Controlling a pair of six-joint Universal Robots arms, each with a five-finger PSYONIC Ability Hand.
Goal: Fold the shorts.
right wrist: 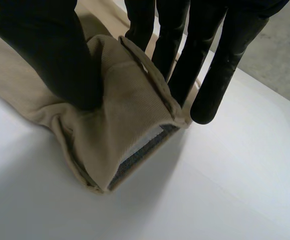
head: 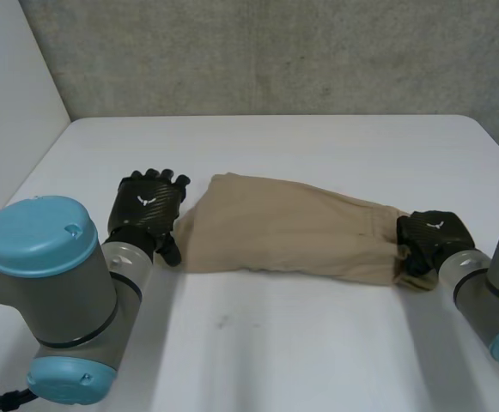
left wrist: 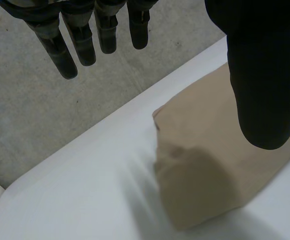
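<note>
Currently, the tan shorts [head: 292, 227] lie flat across the middle of the white surface [head: 318, 343], with the waistband end toward its right edge. The right hand [head: 434, 236] has its fingers [right wrist: 219, 65] and thumb pinching the folded waistband. The left hand [head: 150, 206] sits just beside the shorts' other end, its fingers [left wrist: 60, 50] straight, slightly spread and holding nothing.

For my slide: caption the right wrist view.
Right hand pinching one end of the tan shorts on the white table.
</note>
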